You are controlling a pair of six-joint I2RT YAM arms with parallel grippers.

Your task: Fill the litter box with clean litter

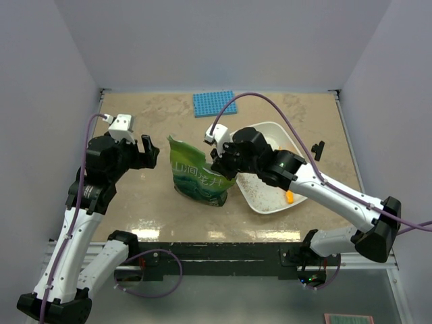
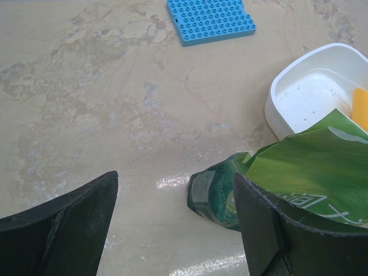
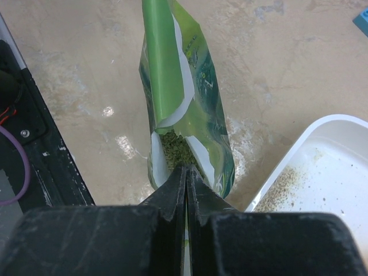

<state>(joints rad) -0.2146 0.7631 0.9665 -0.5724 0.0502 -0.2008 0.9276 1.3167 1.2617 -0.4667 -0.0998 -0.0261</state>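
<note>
Since my right gripper [image 3: 186, 179] is clenched on the crinkly green foil bag [image 3: 184, 103] rim for pouring, left gripper [image 2: 175, 192] hangs released at its 9 o'clock; white rounded plastic litter box [image 1: 273, 125], barely dusted with beige-grey litter [image 3: 283, 183], sits at 3 o'clock.

Worktop [image 1: 135, 209]: the bag [image 1: 197, 177] stands near the centre. The litter box [image 1: 273, 210] sits just beside it on the right, with the mat [image 1: 214, 103] behind both, towards the far edge. Clean litter [image 3: 282, 184] lies in the box along its left side, and a scoop [image 1: 289, 196] at its near right. The left hand [image 2: 175, 178] is left of the bag, apart from it. The right hand [image 3: 185, 169] is at the bag's upper right edge.
</note>
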